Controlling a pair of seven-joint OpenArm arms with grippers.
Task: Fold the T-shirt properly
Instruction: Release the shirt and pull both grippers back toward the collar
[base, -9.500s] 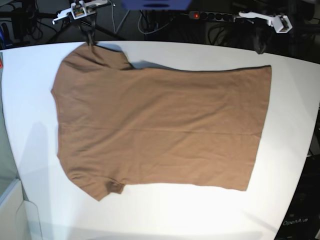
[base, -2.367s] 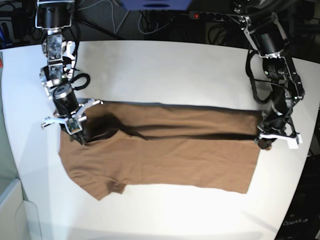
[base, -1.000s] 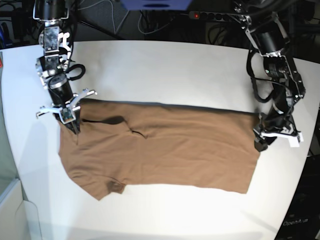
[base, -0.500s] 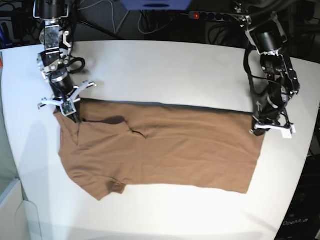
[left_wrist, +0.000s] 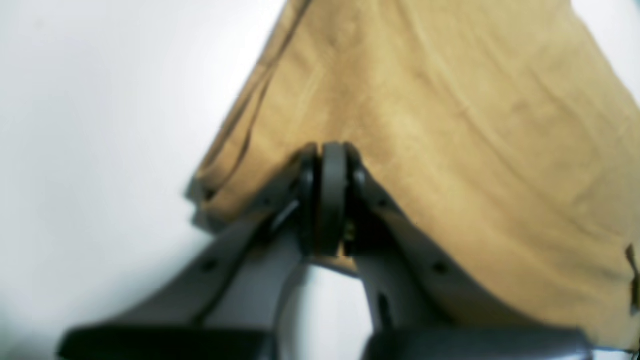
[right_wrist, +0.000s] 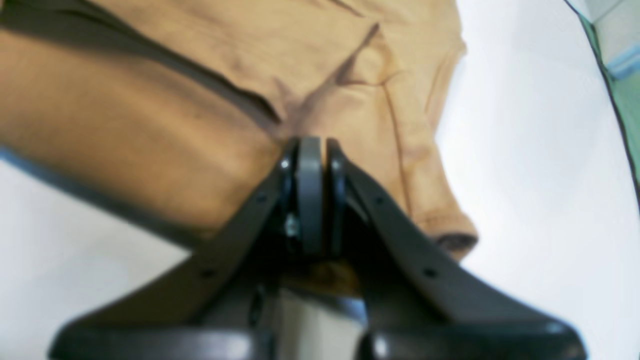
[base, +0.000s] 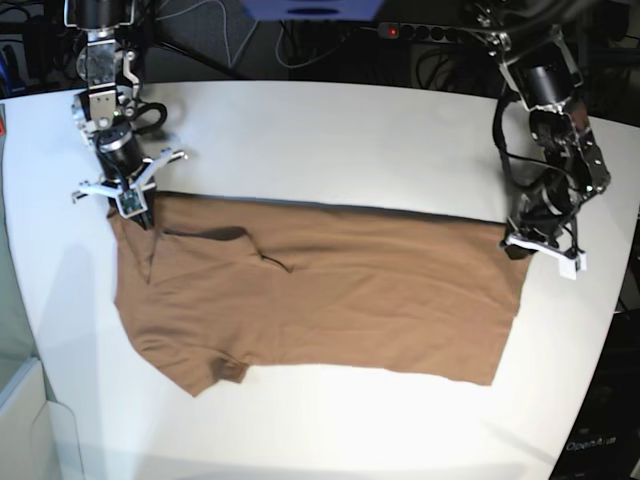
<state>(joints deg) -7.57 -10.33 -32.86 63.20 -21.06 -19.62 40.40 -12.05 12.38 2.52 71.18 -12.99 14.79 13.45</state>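
Note:
The brown T-shirt (base: 330, 300) lies on the white table (base: 330, 140), its far half folded over toward the front, neckline end at the view's left. My right gripper (base: 141, 217) is shut on the T-shirt's far left shoulder corner; the right wrist view shows its fingertips (right_wrist: 311, 150) pressed together over the fabric (right_wrist: 150, 125), with a sleeve running off to the right. At the far right hem corner my left gripper (base: 516, 246) is shut on the T-shirt; its fingers (left_wrist: 332, 160) meet at the cloth's edge (left_wrist: 450, 125).
A sleeve (base: 215, 375) sticks out at the front left of the shirt. Behind the table are a power strip (base: 425, 32) and cables. The table's curved edge runs close to my left arm at the right.
My left gripper has moved forward and down and shut on the hem corner. My right gripper has carried the shoulder corner forward, making the fold.

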